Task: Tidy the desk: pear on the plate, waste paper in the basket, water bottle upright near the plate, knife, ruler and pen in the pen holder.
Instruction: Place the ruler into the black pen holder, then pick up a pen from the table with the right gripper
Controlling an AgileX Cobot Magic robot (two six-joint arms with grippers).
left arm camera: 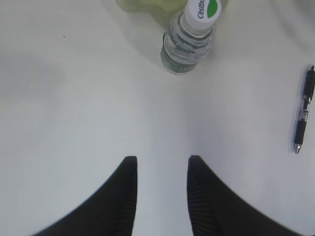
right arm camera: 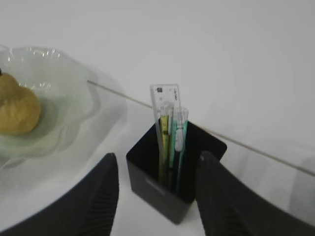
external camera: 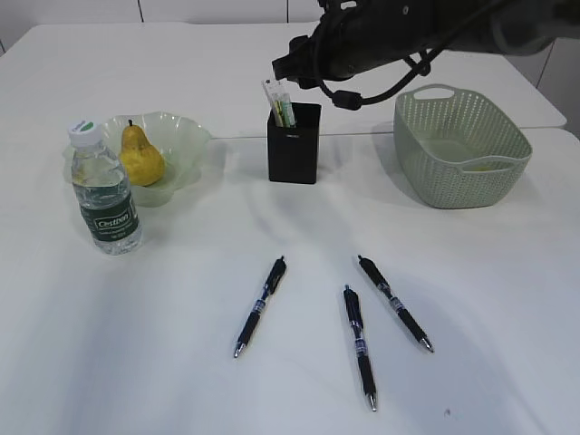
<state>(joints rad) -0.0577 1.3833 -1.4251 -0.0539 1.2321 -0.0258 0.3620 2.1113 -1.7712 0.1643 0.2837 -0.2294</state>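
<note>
From the exterior view, most of the tidying looks done. The pear (external camera: 140, 156) sits on the green plate (external camera: 186, 136), and the water bottle (external camera: 104, 188) stands upright just beside that plate, cap up, as the task wants. The black pen holder (external camera: 294, 143) stands mid-counter with a clear ruler (external camera: 275, 98) and a greenish item poking out of it. The basket (external camera: 459, 145) stands to the right with something pale lying at its bottom. Three pens (external camera: 259, 306) (external camera: 359, 346) (external camera: 394, 303) lie loose on the white counter (external camera: 136, 362), well apart from the holder, so they are what remains, I judge. The right arm hangs over the holder; its tool is not clear here.

In the left wrist view, the left tool (left arm camera: 160, 164) hovers over bare counter, its fingers moderately apart with nothing between them. The bottle (left arm camera: 189, 39) stands ahead and one pen (left arm camera: 303, 116) lies at the right edge, reachable.

In the right wrist view, the right tool (right arm camera: 156, 164) stands wide and empty, its fingers straddling the pen holder (right arm camera: 172, 182) without gripping it. The ruler (right arm camera: 166, 105) leans upright inside beside a yellow-green item, probably the knife, and a teal-edged one. The pear (right arm camera: 17, 108) rests in the plate (right arm camera: 74, 93) at left.
</note>
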